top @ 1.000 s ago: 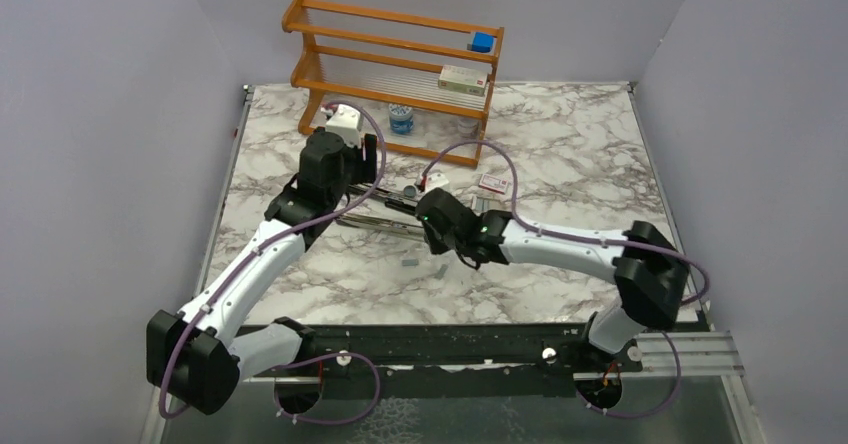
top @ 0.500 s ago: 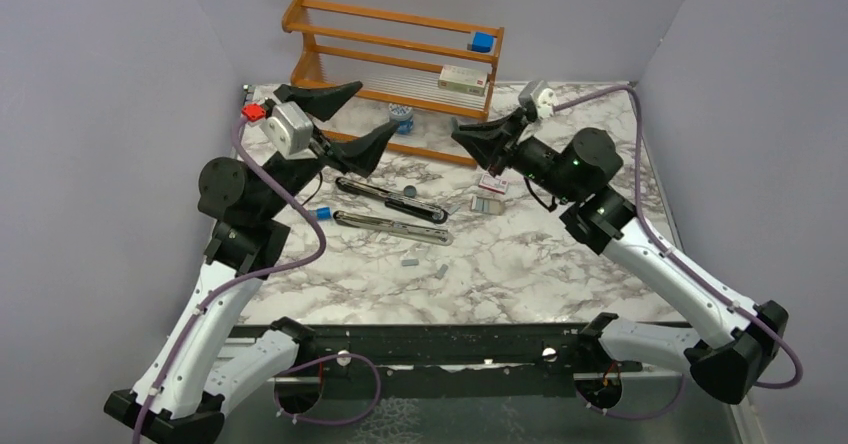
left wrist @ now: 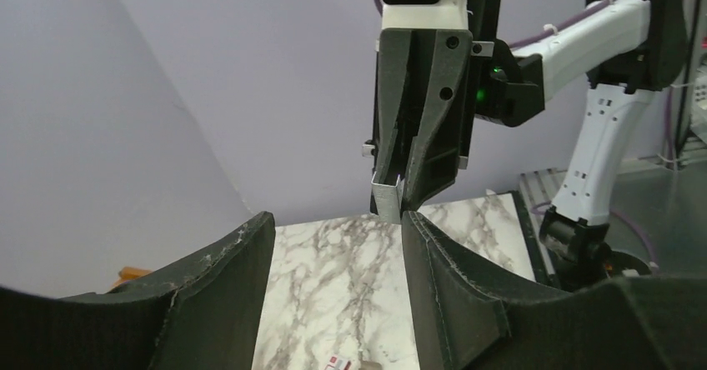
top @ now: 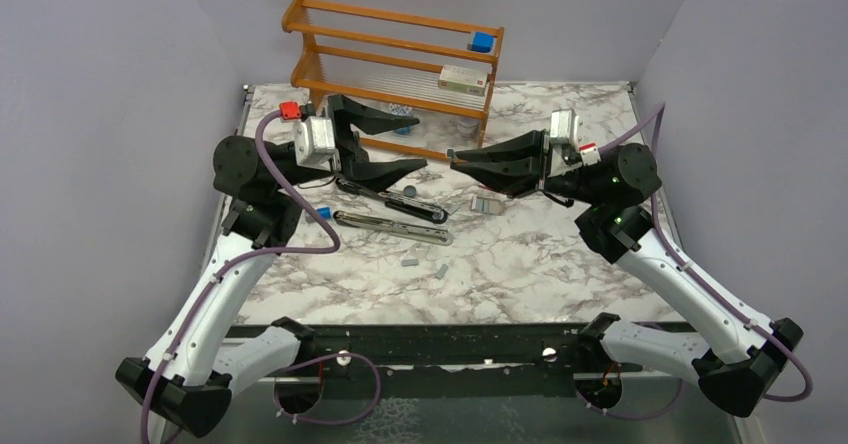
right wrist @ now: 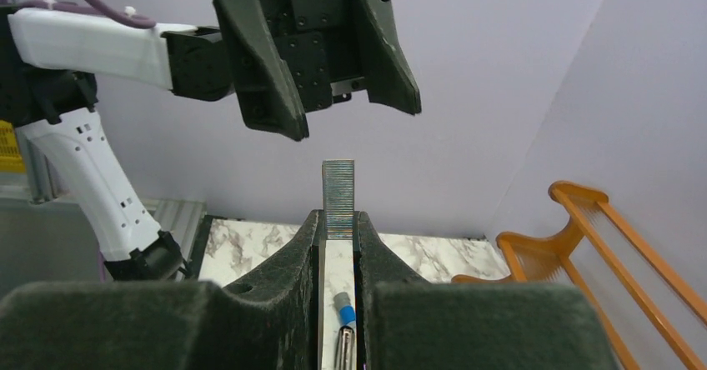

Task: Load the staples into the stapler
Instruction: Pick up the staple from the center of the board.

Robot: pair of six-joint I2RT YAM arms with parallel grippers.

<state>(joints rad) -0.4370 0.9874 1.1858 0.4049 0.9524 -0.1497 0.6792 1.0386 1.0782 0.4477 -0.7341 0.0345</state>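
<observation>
Right gripper (top: 458, 160): raised above table (top: 560, 254), jaws nearly closed, pinching strip of staples (right wrist: 338, 195) upright between fingertips. Left gripper (top: 420, 141): facing it, level with it, jaws well apart, nothing held that I can see. Stapler (top: 395, 227): lying opened on marble below both grippers, two bars side by side. Loose staple pieces (top: 408, 260): on table just nearer to me than stapler.
</observation>
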